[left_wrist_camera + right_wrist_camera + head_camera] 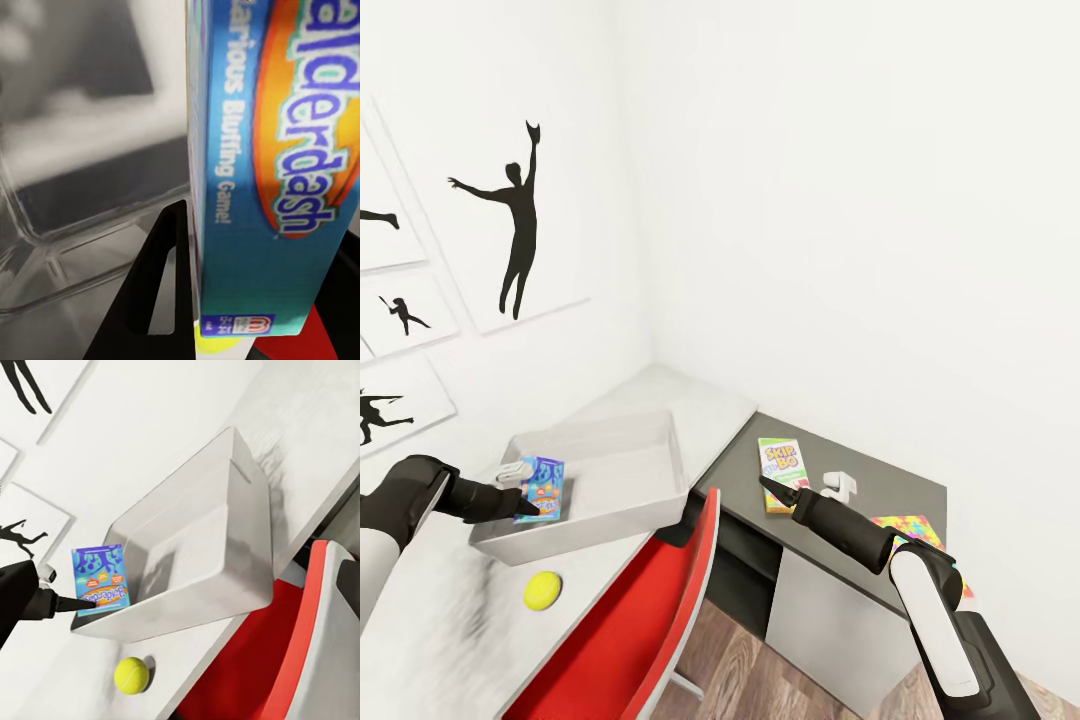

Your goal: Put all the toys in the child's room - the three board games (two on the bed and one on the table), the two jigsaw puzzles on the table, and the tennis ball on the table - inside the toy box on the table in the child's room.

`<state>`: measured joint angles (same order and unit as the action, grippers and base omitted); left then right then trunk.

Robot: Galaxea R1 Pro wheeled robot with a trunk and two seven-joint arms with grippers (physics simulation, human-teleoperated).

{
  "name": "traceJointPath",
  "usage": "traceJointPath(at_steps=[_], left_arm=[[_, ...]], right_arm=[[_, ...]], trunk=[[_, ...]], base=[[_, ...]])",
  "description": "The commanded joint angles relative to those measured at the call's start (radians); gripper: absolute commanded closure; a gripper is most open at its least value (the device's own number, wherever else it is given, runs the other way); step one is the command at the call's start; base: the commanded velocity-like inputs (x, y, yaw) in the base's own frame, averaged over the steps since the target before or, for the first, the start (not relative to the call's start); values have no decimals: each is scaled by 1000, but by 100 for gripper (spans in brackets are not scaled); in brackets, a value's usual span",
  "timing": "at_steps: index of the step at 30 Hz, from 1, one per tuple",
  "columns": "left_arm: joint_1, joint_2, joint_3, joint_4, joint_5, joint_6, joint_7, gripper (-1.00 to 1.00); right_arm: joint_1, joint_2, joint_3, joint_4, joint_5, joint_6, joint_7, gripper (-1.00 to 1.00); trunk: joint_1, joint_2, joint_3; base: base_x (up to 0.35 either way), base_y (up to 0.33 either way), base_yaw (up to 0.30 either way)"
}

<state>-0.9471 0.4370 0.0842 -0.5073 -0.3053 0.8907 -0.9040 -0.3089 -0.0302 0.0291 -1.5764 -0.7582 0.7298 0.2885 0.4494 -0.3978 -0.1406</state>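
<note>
I hold the blue board game (543,488) upright over the toy box (645,500), pinched in my left tool (530,505). My right tool (772,489) hovers near the pale game (783,470); whether its jaws stand apart, I cannot tell. Released here, the box would drop into the toy box.

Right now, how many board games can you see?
2. The blue board game is held by the left gripper over the toy box; the green-edged board game lies on the dark desk section. Others may be out of view.
</note>
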Motion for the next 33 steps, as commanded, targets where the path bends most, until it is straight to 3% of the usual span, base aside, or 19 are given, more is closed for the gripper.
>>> traceJointPath(at_steps=[1,19,20,33], left_arm=[[-1,-1,6,-1,-10,5,-9,100],[-1,0,7,-1,-11,5,-9,100],[-1,0,7,-1,-11,5,-9,-100],[-1,1,8,-1,-11,5,-9,-100]], right_arm=[[-1,0,0,0,0,3,3,-100],[-1,0,0,0,0,3,4,-100],[-1,0,0,0,0,3,4,-100],[-1,0,0,0,0,3,4,-100]], trunk=[[1,-2,-2],[1,-2,-2],[1,-2,-2],[1,-2,-2]], base=[[0,0,0],[0,0,0],[0,0,0],[0,0,0]])
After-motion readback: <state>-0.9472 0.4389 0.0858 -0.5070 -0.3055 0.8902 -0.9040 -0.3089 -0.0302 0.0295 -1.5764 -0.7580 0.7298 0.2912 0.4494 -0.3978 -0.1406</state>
